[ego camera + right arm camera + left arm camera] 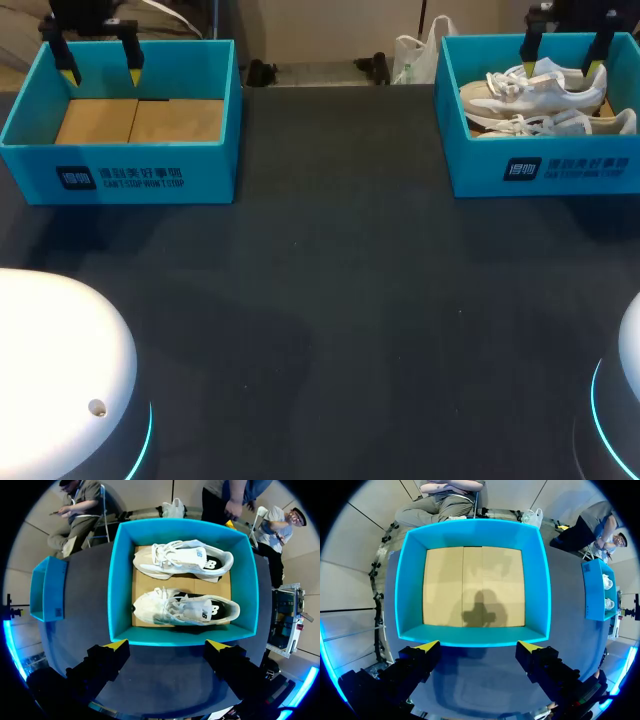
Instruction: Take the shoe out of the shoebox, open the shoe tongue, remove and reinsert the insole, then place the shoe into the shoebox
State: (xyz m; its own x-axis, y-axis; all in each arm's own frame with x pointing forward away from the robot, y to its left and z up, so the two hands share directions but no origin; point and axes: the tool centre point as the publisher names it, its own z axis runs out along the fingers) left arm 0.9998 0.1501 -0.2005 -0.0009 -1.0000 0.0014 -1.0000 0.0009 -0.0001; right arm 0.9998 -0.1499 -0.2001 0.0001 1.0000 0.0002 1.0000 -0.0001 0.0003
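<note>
Shoes first: two white sneakers lie in the teal shoebox on the right (480,168) of the dark table (330,300). They rest on the box's cardboard floor, running lengthwise across it and just beside each other; in the right wrist view one sneaker (182,607) is nearer the fingers, with its dark inside showing at the opening; the other sneaker (180,559) sits beyond it, close to the far wall; both are inside the walls of that shoebox (120,585), and nothing is touching them.

The right gripper (562,70) hangs above this box, fingers spread wide with nothing between them; seen from its own wrist, the right gripper (167,647) has its yellow tips over the rim of the wall closest to it, and the sneakers lie ahead of it.

On the other side of the table, well apart, stands a second teal shoebox (210,175) holding only its bare cardboard floor (140,120). The left gripper (100,72) hangs over it, likewise spread wide and holding nothing; from its wrist the left gripper (479,649) shows its tips at the near rim of that box (410,580), and its shadow falls on the cardboard (445,580).
</note>
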